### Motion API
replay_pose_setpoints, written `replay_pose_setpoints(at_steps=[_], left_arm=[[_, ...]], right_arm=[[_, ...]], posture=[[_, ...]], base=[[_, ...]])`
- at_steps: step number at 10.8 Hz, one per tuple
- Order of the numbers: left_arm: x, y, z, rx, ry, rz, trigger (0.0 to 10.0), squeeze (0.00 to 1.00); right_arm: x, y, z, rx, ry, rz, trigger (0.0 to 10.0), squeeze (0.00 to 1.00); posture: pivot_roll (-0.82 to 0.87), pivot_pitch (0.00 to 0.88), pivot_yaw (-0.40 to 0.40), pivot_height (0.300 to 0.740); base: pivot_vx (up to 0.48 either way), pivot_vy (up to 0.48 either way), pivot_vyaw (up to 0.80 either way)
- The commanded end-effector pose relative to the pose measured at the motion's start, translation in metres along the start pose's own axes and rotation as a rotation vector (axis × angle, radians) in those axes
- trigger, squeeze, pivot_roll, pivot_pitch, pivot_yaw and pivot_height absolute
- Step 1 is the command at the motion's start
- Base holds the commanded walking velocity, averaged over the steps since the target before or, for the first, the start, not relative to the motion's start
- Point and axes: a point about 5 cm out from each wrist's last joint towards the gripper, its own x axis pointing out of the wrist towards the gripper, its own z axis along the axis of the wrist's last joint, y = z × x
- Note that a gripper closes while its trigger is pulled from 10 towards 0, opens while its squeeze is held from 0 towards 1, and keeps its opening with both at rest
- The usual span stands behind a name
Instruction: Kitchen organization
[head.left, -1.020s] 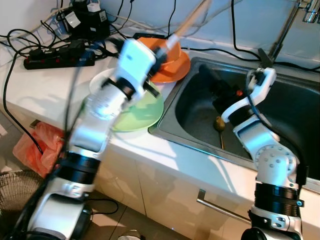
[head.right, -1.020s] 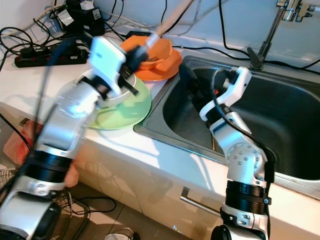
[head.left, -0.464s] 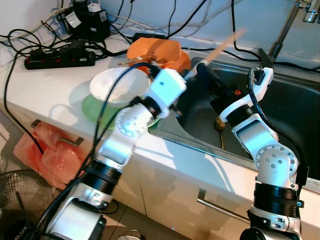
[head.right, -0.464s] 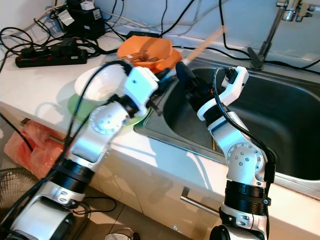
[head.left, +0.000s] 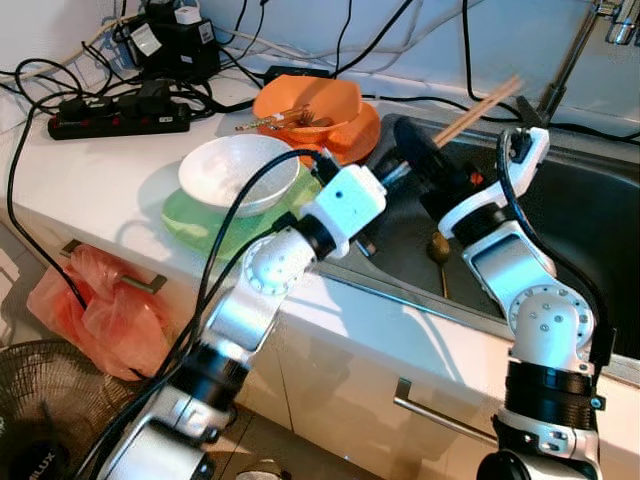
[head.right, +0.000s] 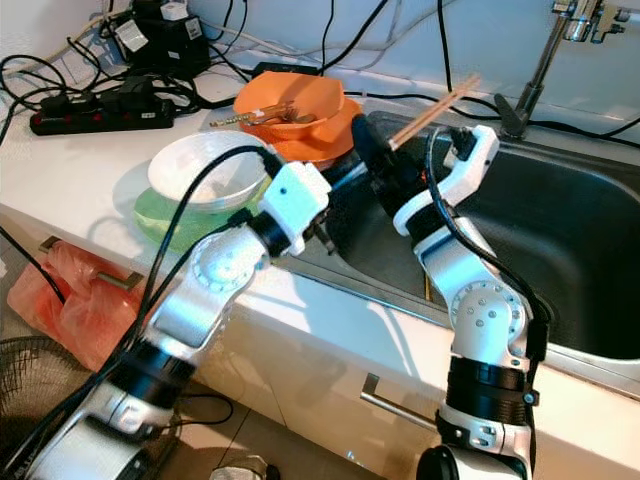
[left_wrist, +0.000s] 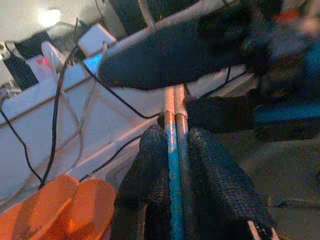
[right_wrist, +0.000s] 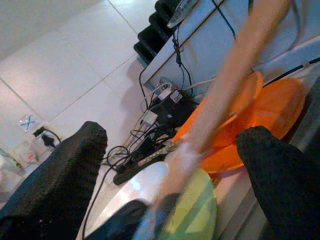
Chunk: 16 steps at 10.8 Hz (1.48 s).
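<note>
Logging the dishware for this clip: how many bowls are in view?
2: a white bowl sitting on the green plate on the counter, and an orange bowl behind it on an orange plate. Others may be hidden.

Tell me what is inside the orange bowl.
The orange bowl on the counter holds some metal cutlery, lying across its hollow with one handle sticking out over the rim. Anything beneath the cutlery is hidden, and the pieces are too small to tell apart.

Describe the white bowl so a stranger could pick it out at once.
Start at the steel sink and look to the counter on its left. Two stacks of dishes sit there; the white bowl rests on the green plate, nearer the counter's front edge. Its neighbour, the orange bowl, holds utensils.
</note>
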Motion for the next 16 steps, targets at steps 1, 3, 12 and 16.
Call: replay_pose_setpoints(at_steps=[1, 3, 12, 16], left_arm=[[-0.003, -0.002, 0.005, 0.016, -0.022, -0.016, 0.0, 0.0], [-0.014, 0.0, 0.0, 0.027, -0.004, -0.007, 0.0, 0.0], [-0.013, -0.002, 0.002, 0.025, -0.002, 0.002, 0.0, 0.0], [-0.01, -0.004, 0.002, 0.024, 0.004, -0.016, 10.0, 0.3]], right_arm=[[0.003, -0.001, 0.003, -0.005, -0.015, -0.016, 0.0, 0.0], [0.004, -0.006, 0.004, 0.008, -0.023, -0.046, 0.0, 0.0], [0.006, -0.015, 0.006, 0.021, -0.032, -0.115, 0.0, 0.0], [0.003, -0.025, 0.01, 0.082, -0.066, -0.175, 0.0, 0.0]], posture=[[0.25, 0.038, 0.047, 0.74], [0.26, 0.041, 0.041, 0.74], [0.26, 0.042, 0.032, 0.74], [0.26, 0.043, 0.032, 0.74]], base=[[0.0, 0.0, 0.0], [0.0, 0.0, 0.0], [0.0, 0.0, 0.0], [0.0, 0.0, 0.0]])
